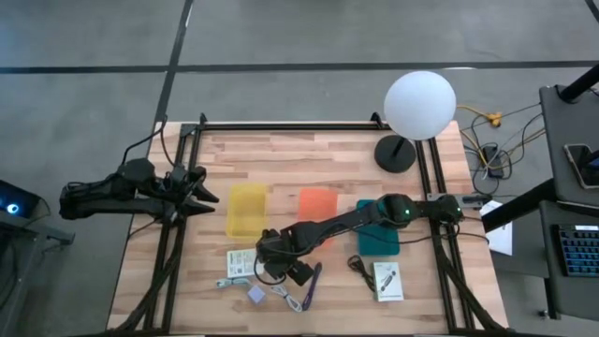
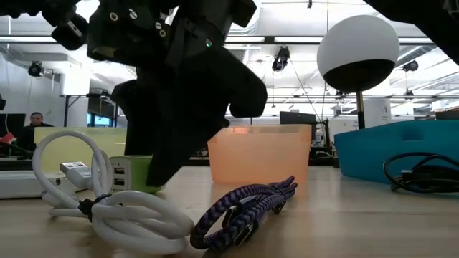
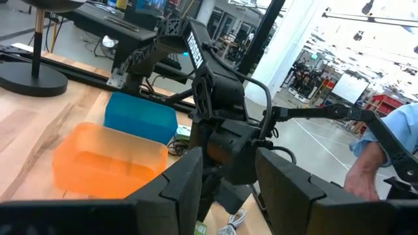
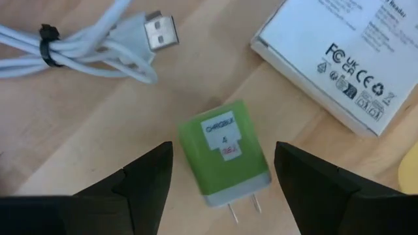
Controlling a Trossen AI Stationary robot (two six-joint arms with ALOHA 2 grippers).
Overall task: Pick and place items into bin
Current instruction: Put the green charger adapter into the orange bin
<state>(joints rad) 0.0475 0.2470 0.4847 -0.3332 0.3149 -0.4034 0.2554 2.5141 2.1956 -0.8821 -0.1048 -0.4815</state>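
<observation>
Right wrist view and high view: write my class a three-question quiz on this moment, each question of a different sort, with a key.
1. True or false: the right gripper is open, its fingers either side of the green charger.
2. Which bin is nearest the waiting left gripper? A) yellow B) orange C) teal
3. Fill in: the white cable beside the charger ends in a ___ plug.

Key: 1 true; 2 A; 3 USB.
</observation>
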